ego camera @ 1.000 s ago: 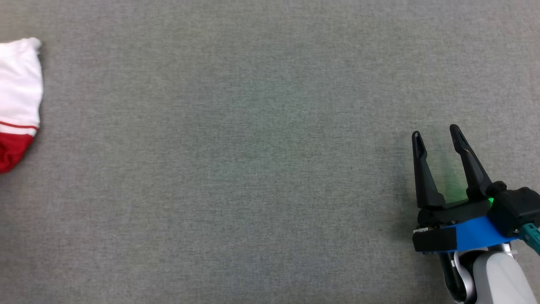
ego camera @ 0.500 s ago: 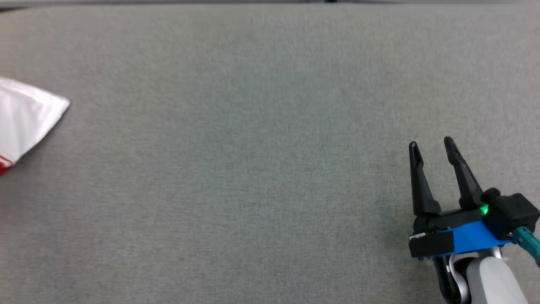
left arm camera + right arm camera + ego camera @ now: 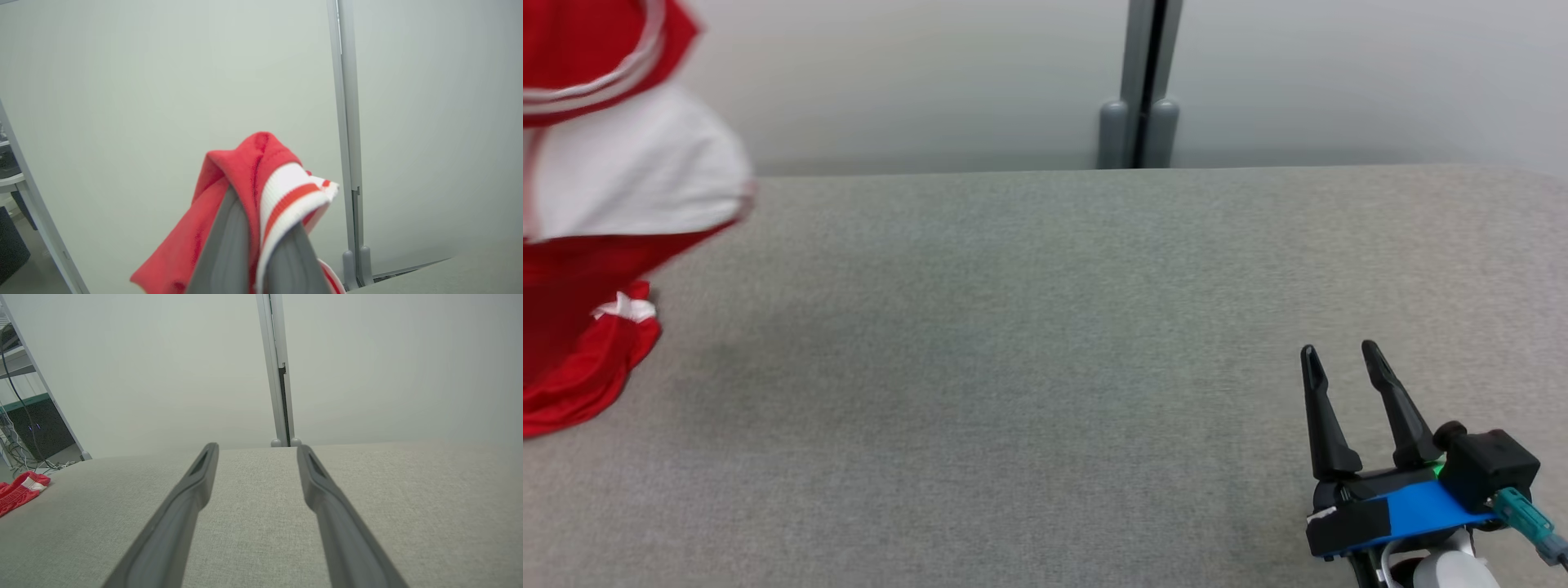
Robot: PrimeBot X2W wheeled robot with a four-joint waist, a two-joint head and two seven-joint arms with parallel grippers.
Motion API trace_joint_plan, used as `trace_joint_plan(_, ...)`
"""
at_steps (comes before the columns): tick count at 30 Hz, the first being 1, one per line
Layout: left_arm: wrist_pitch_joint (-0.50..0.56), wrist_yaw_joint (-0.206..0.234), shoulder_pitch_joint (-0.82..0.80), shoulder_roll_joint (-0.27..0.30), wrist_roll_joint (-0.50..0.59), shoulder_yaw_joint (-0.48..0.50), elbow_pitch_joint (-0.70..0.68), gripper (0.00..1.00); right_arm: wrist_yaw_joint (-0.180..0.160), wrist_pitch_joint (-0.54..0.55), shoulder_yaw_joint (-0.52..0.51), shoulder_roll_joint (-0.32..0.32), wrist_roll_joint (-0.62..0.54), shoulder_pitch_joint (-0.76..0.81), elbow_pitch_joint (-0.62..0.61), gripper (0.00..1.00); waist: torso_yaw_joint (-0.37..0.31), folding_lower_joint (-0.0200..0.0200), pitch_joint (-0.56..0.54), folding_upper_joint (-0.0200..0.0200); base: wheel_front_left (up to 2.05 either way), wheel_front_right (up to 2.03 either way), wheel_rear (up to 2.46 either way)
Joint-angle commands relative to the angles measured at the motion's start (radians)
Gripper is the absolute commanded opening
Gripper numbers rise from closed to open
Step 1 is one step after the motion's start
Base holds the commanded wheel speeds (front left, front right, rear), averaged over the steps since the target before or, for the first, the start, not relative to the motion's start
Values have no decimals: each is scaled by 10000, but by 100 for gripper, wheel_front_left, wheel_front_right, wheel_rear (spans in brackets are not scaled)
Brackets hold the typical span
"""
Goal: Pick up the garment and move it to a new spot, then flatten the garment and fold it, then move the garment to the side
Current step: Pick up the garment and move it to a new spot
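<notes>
Lifted since a second ago, the red-and-white knit garment (image 3: 629, 171) hangs from the clamped left end effector (image 3: 261, 208), lower end on the grey fabric table (image 3: 1013, 367); right end effector (image 3: 1338, 349) stands open.

A grey fabric table (image 3: 1013, 367) is lying under the right gripper (image 3: 1338, 351) and extending ahead of it. Pale wall panels (image 3: 915, 82) are standing beyond, joined by a grey post (image 3: 1141, 82). A dark cabinet (image 3: 39, 435) and cables (image 3: 28, 463) are sitting far to its left.
</notes>
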Motion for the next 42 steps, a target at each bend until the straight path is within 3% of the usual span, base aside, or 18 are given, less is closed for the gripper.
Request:
trace_joint_plan(1,104,-40,-352,-163,28,-230,-188,0,21,-51,22,-49,51,120,42,100,-325,4,-300,0,0,0,0)
trace_joint_plan(8,217,-206,-1208,-1417,-59,-1530,-760,0,21,32,285,-46,188,62,-79,100,-1037,4,-182,0,0,0,0)
trace_joint_plan(15,-292,-249,-29,-2615,-277,-2670,-327,0,21,35,403,-49,355,-161,-97,100,-1765,4,389,0,0,0,0)
trace_joint_plan(19,-890,-264,1235,-3136,-52,-3542,669,0,19,-18,499,-46,406,-311,-53,100,-2108,4,719,0,0,0,0)
trace_joint_plan(26,-2512,-97,2634,-4002,626,-4511,3779,0,19,-72,604,-46,495,-559,96,100,-2474,4,1024,0,0,0,0)
trace_joint_plan(27,-2666,-67,2713,-4161,647,-4592,4190,16,19,-84,601,-49,497,-593,100,100,-2484,4,1048,0,0,0,0)
trace_joint_plan(28,-2830,-67,2772,-4293,691,-4659,4508,40,19,-93,607,-45,486,-620,128,100,-2482,4,1050,0,0,0,0)
trace_joint_plan(29,-3000,-71,2797,-4427,703,-4690,4797,100,19,-103,604,-43,466,-621,134,100,-2463,4,1043,0,0,0,0)
trace_joint_plan(38,-4218,-137,3180,-5079,414,-4645,5072,100,19,3,395,-48,267,-358,142,100,-1902,4,666,0,0,0,0)
trace_joint_plan(42,-5253,-9,3995,-4831,257,-4308,4248,100,19,140,335,-46,198,-185,67,100,-1597,4,390,0,0,0,0)
